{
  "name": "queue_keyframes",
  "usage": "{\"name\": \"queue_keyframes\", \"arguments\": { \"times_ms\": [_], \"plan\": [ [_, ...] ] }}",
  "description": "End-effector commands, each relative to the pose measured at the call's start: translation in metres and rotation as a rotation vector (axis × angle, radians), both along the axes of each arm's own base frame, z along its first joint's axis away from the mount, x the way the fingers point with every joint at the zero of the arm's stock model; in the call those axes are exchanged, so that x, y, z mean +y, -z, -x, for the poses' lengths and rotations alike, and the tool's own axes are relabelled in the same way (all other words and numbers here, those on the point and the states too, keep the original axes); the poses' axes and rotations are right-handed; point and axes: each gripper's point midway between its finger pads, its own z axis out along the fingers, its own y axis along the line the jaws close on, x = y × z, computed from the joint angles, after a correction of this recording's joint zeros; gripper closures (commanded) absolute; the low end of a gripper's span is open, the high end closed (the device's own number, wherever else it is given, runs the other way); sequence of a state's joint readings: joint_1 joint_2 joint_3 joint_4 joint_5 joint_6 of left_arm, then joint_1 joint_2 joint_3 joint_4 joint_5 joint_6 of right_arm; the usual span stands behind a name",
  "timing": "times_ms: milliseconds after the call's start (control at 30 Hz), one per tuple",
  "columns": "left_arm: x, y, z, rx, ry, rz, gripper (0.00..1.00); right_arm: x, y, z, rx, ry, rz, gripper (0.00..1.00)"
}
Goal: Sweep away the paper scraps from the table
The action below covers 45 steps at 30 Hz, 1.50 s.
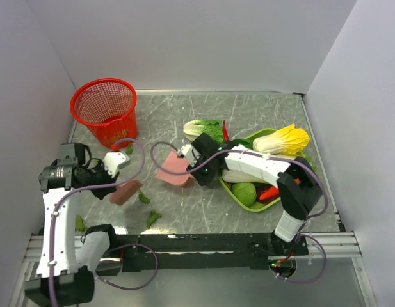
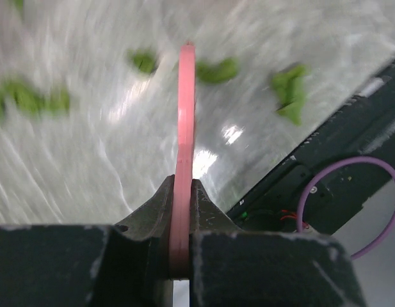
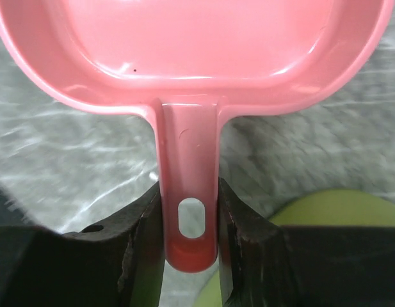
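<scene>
Sweeping barely begun: your left claw pinches the scraper, right claw clamps the empty dustpan; scraps dot the table.

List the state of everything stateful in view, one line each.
left gripper: shut on pink scraper
right gripper: shut on pink dustpan handle
pink scraper: held, edge-on to the left wrist camera
pink dustpan: held by handle, visible pan empty
paper scraps: loose on table, unswept
red mesh basket: upright, open top
lime green tray: loaded with toy vegetables
</scene>
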State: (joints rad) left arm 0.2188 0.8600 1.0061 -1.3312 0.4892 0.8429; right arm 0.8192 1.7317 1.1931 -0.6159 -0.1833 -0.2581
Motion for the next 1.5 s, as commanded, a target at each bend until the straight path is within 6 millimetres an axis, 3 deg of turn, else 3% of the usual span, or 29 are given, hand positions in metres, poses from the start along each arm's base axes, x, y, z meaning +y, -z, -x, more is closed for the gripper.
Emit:
{"name": "queue_keyframes", "arguments": {
  "times_ms": [0, 67, 100, 133, 233, 400, 500, 567, 700, 833, 1000, 1067, 1200, 1367, 1467],
  "plan": [
    [-0.052, -0.038, 0.004, -0.080, 0.254, 0.107, 0.99, 0.013, -0.081, -0.018, -0.041, -0.012, -0.212, 1.00],
    [-0.077, -0.036, 0.008, -0.005, 0.346, 0.192, 0.99, 0.009, -0.087, -0.030, -0.016, 0.035, -0.208, 1.00],
    [-0.090, -0.037, 0.012, 0.057, 0.340, 0.278, 0.99, 0.015, -0.109, -0.045, -0.043, 0.054, -0.246, 1.00],
    [-0.095, -0.033, 0.014, 0.111, 0.346, 0.296, 0.99, 0.015, -0.113, -0.045, 0.001, 0.086, -0.253, 1.00],
    [-0.098, -0.014, 0.019, 0.213, 0.363, 0.280, 0.99, 0.017, -0.133, -0.074, 0.000, 0.169, -0.322, 1.00],
    [-0.107, 0.010, 0.037, 0.258, 0.519, 0.232, 0.99, 0.011, -0.140, -0.084, -0.054, 0.166, -0.316, 1.00],
    [-0.105, 0.024, 0.023, 0.298, 0.474, 0.197, 0.99, 0.006, -0.137, -0.078, -0.058, 0.161, -0.312, 1.00],
    [-0.105, 0.026, -0.005, 0.206, 0.433, 0.158, 0.99, 0.001, -0.134, -0.073, -0.059, 0.166, -0.306, 1.00],
    [-0.106, 0.018, -0.054, 0.017, 0.346, 0.113, 0.99, -0.003, -0.132, -0.069, -0.062, 0.164, -0.296, 1.00],
    [-0.104, -0.002, -0.087, -0.066, 0.297, 0.076, 0.99, -0.018, -0.135, -0.085, -0.151, 0.217, -0.232, 1.00],
    [-0.099, -0.024, -0.065, -0.066, 0.353, 0.064, 0.99, -0.026, -0.134, -0.085, -0.161, 0.233, -0.225, 1.00],
    [-0.096, -0.038, -0.061, -0.111, 0.295, 0.077, 0.99, -0.026, -0.133, -0.084, -0.157, 0.232, -0.228, 1.00],
    [-0.084, -0.081, -0.077, -0.255, 0.176, 0.053, 0.99, -0.033, -0.127, -0.093, -0.193, 0.274, -0.187, 1.00],
    [-0.050, -0.088, -0.112, -0.341, 0.110, -0.146, 0.99, -0.029, -0.124, -0.091, -0.167, 0.275, -0.197, 1.00],
    [-0.026, -0.083, -0.134, -0.381, 0.066, -0.302, 0.99, -0.027, -0.123, -0.093, -0.173, 0.284, -0.190, 1.00]
  ]
}}
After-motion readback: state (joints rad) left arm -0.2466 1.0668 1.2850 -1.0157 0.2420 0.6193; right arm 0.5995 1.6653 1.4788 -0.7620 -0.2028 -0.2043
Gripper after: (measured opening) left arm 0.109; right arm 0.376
